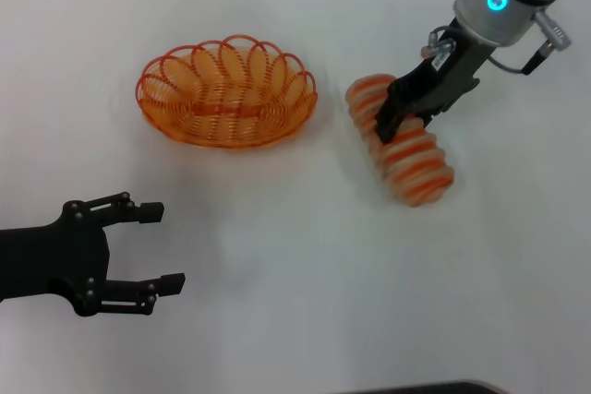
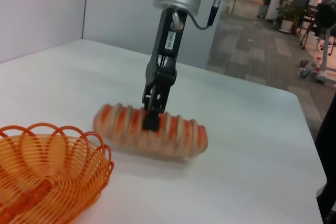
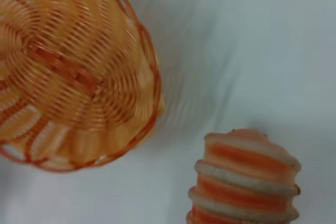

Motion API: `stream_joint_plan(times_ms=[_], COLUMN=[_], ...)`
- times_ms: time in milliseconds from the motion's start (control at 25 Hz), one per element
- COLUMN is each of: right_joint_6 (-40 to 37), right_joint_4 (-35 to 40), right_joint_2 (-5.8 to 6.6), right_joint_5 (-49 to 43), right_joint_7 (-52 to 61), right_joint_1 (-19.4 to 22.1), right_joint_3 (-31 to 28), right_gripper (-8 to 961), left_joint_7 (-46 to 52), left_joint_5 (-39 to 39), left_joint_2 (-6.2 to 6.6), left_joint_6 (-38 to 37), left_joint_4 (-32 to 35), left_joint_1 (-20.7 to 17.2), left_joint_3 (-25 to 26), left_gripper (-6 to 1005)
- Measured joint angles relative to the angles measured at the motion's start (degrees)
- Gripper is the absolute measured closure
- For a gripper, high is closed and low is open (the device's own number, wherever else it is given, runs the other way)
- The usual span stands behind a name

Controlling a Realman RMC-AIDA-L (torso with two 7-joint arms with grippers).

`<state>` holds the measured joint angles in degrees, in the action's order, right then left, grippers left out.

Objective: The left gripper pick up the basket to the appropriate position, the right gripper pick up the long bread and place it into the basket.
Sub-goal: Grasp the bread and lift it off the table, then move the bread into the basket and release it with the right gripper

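Note:
The orange wire basket stands empty on the white table, far left of centre. The long bread, striped orange and cream, lies to its right. My right gripper, on the arm with the blue light, is closed around the loaf near its middle, fingers on either side; the left wrist view shows this grip on the loaf. My left gripper is open and empty at the near left, well short of the basket. The right wrist view shows the loaf's end beside the basket.
The white table has bare surface between the basket and my left gripper. The left wrist view shows the table's far edge with open floor beyond it.

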<state>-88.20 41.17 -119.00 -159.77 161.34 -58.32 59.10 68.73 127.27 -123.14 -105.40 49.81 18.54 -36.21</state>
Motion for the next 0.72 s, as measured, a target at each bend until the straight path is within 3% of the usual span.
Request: stream_joint_plan(times_ms=[280, 720], right_joint_6=[-5.26, 3.52], right_joint_4=[8.04, 10.61], right_joint_2=[0.06, -1.81], right_joint_5=[-2.49, 1.44], right_joint_7=[-11.34, -28.81], right_joint_1=[-0.38, -5.76], right_joint_3=[-0.67, 2.10], right_gripper=[401, 488], left_joint_7=[0.00, 0.08], left_joint_5=[-0.16, -0.20], left_joint_2=[0.00, 0.00], left_joint_6=[-0.20, 0.11], left_joint_4=[-0.09, -1.03], left_joint_1=[0.23, 0.93], left_joint_3=[0.00, 0.02], left_gripper=[82, 83])
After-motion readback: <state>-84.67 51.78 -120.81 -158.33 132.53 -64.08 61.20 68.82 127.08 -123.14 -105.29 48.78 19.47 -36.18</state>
